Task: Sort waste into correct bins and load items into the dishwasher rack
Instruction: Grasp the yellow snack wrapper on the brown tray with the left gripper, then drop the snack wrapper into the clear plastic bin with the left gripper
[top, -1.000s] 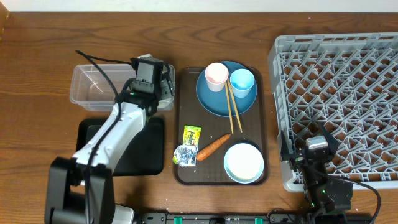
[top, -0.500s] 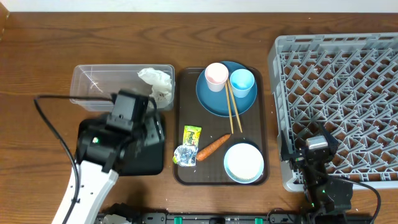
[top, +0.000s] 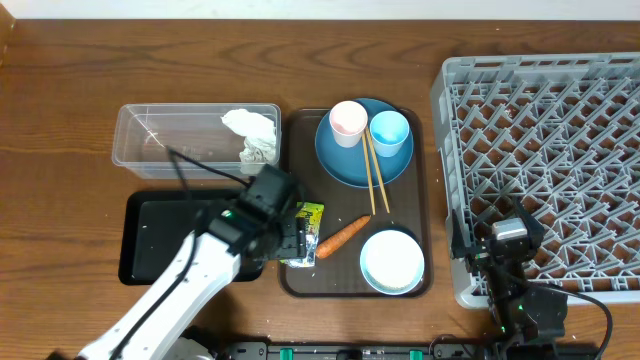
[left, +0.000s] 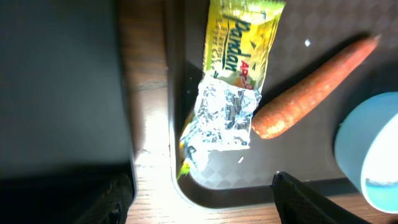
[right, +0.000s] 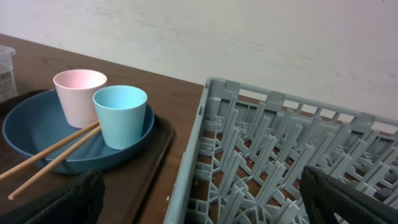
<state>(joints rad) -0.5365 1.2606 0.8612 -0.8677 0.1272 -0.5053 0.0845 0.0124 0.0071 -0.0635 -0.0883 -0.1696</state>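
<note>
Reading "Pandan": yellow-green foil wrapper

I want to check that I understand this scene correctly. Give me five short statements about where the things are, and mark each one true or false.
1. The crumpled white paper lies in the clear tub. True.
2. The carrot also lies in the clear tub. False: the carrot lies on the brown serving tray, beside the foil wrapper.
3. The pink cup and the light blue cup stand on the dark blue plate. True.
4. The chopsticks stand inside the pink cup. False: the chopsticks lie flat across the dark blue plate.
5. The left gripper is open above the foil wrapper. True.
</note>
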